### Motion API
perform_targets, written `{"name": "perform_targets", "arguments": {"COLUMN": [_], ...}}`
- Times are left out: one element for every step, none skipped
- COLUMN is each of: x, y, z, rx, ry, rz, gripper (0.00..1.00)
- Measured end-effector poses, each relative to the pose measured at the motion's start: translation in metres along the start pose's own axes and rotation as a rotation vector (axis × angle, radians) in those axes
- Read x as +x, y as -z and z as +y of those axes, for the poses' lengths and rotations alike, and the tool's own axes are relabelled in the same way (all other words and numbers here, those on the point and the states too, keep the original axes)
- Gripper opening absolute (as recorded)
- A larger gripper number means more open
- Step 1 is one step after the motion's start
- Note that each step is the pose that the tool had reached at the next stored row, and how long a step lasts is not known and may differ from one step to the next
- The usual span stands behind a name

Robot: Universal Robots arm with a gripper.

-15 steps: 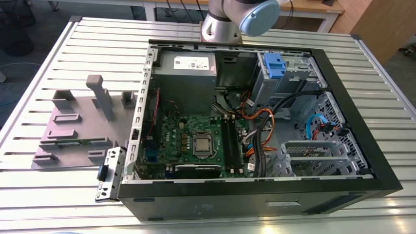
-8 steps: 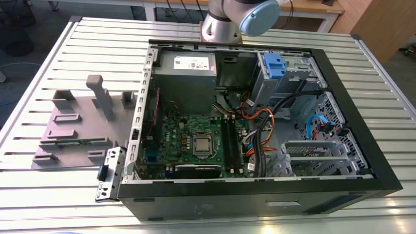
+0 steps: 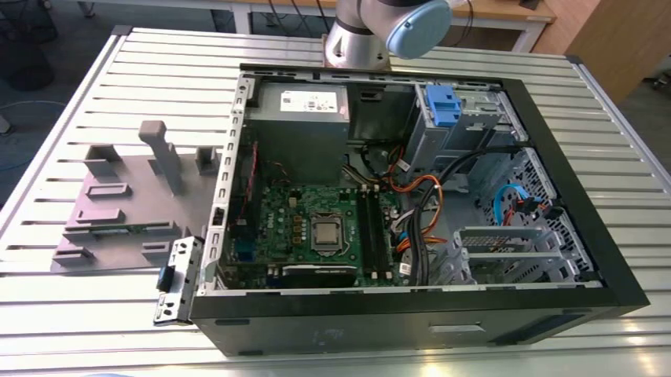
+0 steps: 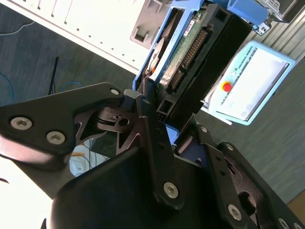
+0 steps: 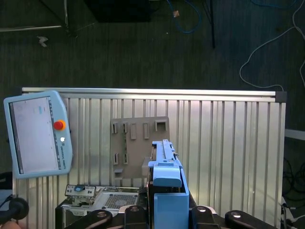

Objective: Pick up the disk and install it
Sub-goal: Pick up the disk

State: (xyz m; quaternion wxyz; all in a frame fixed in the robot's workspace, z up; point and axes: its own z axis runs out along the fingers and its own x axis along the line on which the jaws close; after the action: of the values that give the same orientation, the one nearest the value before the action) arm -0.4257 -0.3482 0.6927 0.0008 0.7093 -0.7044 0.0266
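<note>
The gripper [image 4: 164,114] is clamped on the disk [image 4: 190,52]. In the second wrist view its black fingers [image 4: 151,140] are pressed against the sides of the blue frame [image 4: 143,76], and the disk's green circuit board and dark connector are turned toward the camera. In the first wrist view the disk [image 5: 167,179] is seen edge-on, held in the air above the slatted table [image 5: 228,143].

On the table below, a grey fixture [image 5: 138,143] with moulded pockets is laid flat. A pendant [image 5: 35,133] with a pale screen and a red button is seen at the table's edge. Whether it rests on the table cannot be told, and its print cannot be made out. Beyond the table a dark floor [image 5: 143,47] is strewn with cables [image 5: 267,52].

In the exterior view a case [image 3: 367,334] with its side panel off is laid on the table, just beside the fixture, which lies on the exterior view's left. A green motherboard [image 3: 314,228] and bundled wires [image 3: 419,204] are held inside. Farther back, a grey power supply [image 3: 304,118] is marked with a white label [image 3: 309,100] of dark print. In the far corner a blue carrier [image 3: 441,106] is seated in a metal cage [image 3: 493,118]. Behind the case the arm [image 3: 362,39] is mounted at the table's far edge.
</note>
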Motion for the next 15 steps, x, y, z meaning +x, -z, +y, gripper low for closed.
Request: {"name": "perform_targets", "arguments": {"x": [0.0000,0.0000,0.0000,0.0000,0.0002,0.0004,0.0008,0.0011,0.0012,0.0013,0.0013,0.0013,0.0013,0.0013,0.0012], "y": [0.0000,-0.0002,-0.0005,-0.0013,-0.0027,-0.0044,-0.0063,-0.0081,-0.0101,-0.0117,-0.0134,-0.0151,-0.0165,-0.0177,-0.0187], "z": [0.0000,0.0001,0.0001,0.0000,-0.0001,-0.0004,-0.0009,-0.0019,-0.0039,-0.0065,-0.0092,-0.0116,-0.0140,-0.0161,-0.0182], "rx": [-0.0001,0.0001,0.0000,-0.0001,-0.0003,-0.0009,-0.0010,-0.0013,-0.0020,-0.0028,-0.0039,-0.0051,-0.0062,-0.0072,-0.0084], "ry": [0.000,0.000,0.000,0.000,0.000,0.000,0.000,0.000,0.000,0.000,0.000,0.000,0.000,0.000,0.000], "rz": [0.0000,-0.0002,-0.0008,-0.0010,-0.0014,-0.0015,-0.0017,-0.0018,-0.0018,-0.0018,-0.0018,-0.0019,-0.0018,-0.0019,-0.0018], "gripper": [0.36,0.36,0.36,0.36,0.36,0.36,0.36,0.36,0.36,0.36,0.36,0.36,0.36,0.36,0.36]}}
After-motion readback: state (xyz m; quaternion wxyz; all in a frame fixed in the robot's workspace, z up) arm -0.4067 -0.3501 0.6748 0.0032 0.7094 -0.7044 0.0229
